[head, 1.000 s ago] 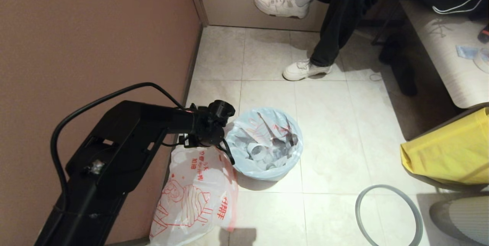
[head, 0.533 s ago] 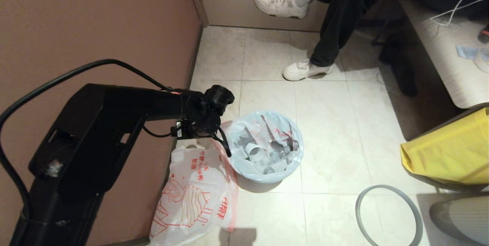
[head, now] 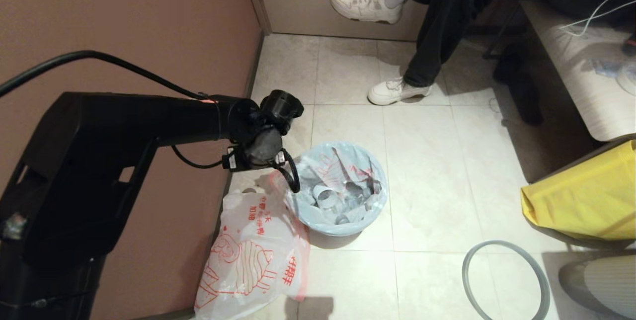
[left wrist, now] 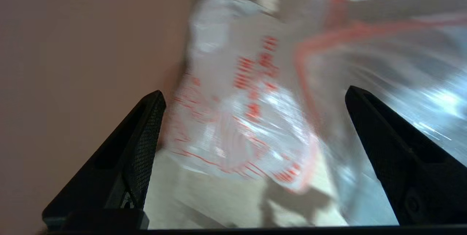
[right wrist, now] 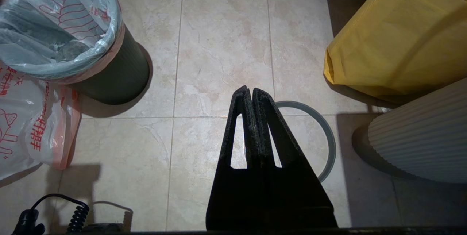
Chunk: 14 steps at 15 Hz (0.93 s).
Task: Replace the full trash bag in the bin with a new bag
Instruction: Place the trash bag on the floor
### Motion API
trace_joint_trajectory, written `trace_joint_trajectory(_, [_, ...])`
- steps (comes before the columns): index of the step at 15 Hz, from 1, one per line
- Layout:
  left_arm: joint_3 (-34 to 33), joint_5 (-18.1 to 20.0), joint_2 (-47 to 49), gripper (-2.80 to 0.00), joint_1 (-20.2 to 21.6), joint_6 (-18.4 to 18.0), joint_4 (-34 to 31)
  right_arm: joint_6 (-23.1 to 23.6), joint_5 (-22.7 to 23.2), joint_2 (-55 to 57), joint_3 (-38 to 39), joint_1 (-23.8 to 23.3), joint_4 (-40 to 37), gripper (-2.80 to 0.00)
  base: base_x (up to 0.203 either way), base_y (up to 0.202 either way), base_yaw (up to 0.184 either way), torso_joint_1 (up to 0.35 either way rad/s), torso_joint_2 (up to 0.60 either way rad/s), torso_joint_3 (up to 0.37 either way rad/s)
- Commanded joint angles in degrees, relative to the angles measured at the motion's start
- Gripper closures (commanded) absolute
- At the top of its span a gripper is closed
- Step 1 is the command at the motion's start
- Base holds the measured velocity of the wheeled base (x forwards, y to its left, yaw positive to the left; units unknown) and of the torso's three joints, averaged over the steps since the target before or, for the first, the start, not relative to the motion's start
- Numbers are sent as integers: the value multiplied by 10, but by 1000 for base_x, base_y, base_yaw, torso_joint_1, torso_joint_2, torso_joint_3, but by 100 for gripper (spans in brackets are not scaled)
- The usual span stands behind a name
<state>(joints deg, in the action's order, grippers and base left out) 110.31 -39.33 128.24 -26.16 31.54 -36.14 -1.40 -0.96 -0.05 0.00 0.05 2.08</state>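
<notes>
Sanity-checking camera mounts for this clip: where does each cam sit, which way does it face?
Head: on the robot's head, looking forward and down at the tiled floor; the left arm reaches to the full trash bag, left gripper above and beside its left rim.
Left wrist: behind the open fingers, facing down at the new bag by the wall.
Right wrist: behind the shut right gripper, looking down over the ring rim; the bin stands off to the side.
Shared: all three show the new bag.
</notes>
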Motion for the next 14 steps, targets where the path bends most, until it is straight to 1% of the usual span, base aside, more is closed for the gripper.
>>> trace_joint_trajectory(1, [0, 50, -9, -280, -5, 14, -3, 0, 0, 0, 0, 0, 0, 0, 0, 0, 0, 0, 0, 0])
trace_joint_trajectory(2, [1, 89, -4, -280, -5, 28, -3, 0, 0, 1, 0, 0, 0, 0, 0, 0, 0, 0, 0, 0])
trace_joint_trajectory(4, [-1, 206, 4, -280, -1, 60, -3, 0, 0, 0, 0, 0, 0, 0, 0, 0, 0, 0, 0, 0])
trace_joint_trajectory(7, [-8, 359, 27, -280, 26, 101, -3, 0, 0, 0, 0, 0, 0, 0, 0, 0, 0, 0, 0, 0])
trace_joint_trajectory(10, [-41, 468, 18, -280, 62, 109, 2, 0, 0, 0, 0, 0, 0, 0, 0, 0, 0, 0, 0, 0])
trace_joint_trajectory(12, [-67, 496, -12, -280, 82, 109, 10, 0, 0, 0, 0, 0, 0, 0, 0, 0, 0, 0, 0, 0])
trace_joint_trajectory(13, [-103, 528, -33, -280, 89, 109, 22, 0, 0, 0, 0, 0, 0, 0, 0, 0, 0, 0, 0, 0])
trace_joint_trajectory(14, [-148, 561, -51, -280, 99, 108, 49, 0, 0, 0, 0, 0, 0, 0, 0, 0, 0, 0, 0, 0])
